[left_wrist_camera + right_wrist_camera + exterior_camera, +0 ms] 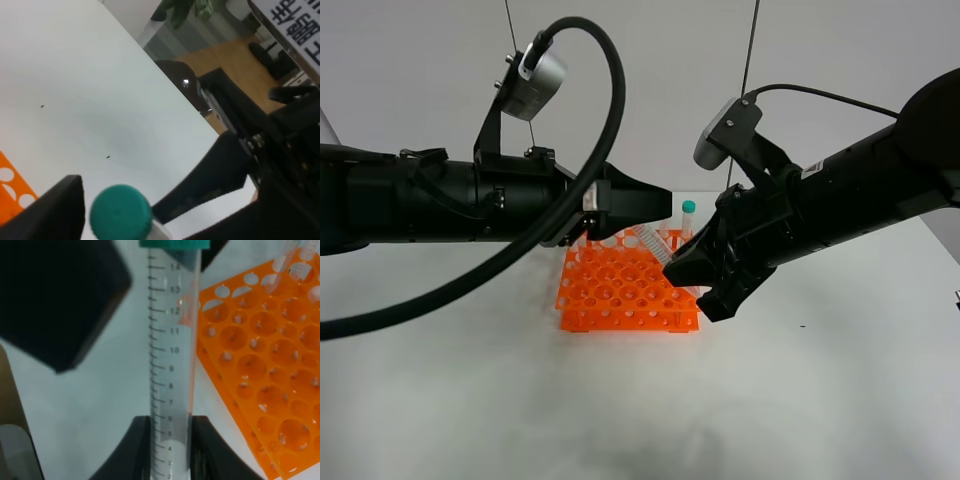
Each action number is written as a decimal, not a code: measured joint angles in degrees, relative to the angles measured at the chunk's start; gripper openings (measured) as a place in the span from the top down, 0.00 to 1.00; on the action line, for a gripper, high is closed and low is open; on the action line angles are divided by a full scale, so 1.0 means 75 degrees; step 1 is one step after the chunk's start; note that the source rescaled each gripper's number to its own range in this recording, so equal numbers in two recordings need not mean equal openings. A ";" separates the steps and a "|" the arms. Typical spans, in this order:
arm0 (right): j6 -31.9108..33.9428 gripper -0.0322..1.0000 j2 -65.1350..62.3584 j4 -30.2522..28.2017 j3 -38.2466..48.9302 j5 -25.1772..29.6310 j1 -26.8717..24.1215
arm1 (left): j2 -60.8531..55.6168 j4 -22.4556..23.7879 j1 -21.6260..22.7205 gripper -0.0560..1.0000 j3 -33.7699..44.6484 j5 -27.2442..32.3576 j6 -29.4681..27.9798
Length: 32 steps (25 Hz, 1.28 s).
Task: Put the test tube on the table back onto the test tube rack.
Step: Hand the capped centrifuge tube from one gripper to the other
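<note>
White matte table (470,400) fills the lower half of the high view, w/ a plain pale wall behind. The left wrist cam catches the room past the table edge: wood floor (235,55), a green plant (192,10); also a label w/ dark characters (295,25) on the right arm.

The orange test tube rack (620,290) sits centre frame on the table, a grid of round holes over two tiers. One teal-capped tube (688,218) stands upright at its back right corner, just right of centre. The right wrist cam shows what looks like another clear tube (289,260) in the rack, its top cut off.

Now the pincers. The right pincer (170,452), reaching in from the right, is clamped on the test tube (654,247) near its tip end. Both fingers press the clear wall, and scale marks run up toward the teal cap (120,212). The tube is off the table, tilted above the rack's right side, cap end pointing up-left.

The left pincer (652,205), in from the left, has its jaws spread wide w/ the cap between them. Can't tell if either finger touches it.
</note>
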 joint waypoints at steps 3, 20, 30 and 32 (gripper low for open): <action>0.0000 0.94 0.0000 0.0000 0.0000 -0.0006 0.0000 | 0.0000 0.0000 0.0000 0.09 0.0000 -0.0047 0.0000; -0.0069 0.94 0.0000 0.0084 0.0000 -0.0041 0.0000 | 0.0000 -0.0048 0.0000 0.95 0.0000 -0.0149 -0.0094; 0.0182 0.06 0.0008 0.0073 -0.0143 -0.0204 0.0000 | 0.0000 -0.0056 0.0000 0.95 -0.0008 0.0083 -0.0094; 0.0658 0.02 0.0008 -0.0079 -0.0509 0.0263 0.0000 | 0.0000 -0.0056 0.0000 0.95 -0.0008 0.0075 -0.0094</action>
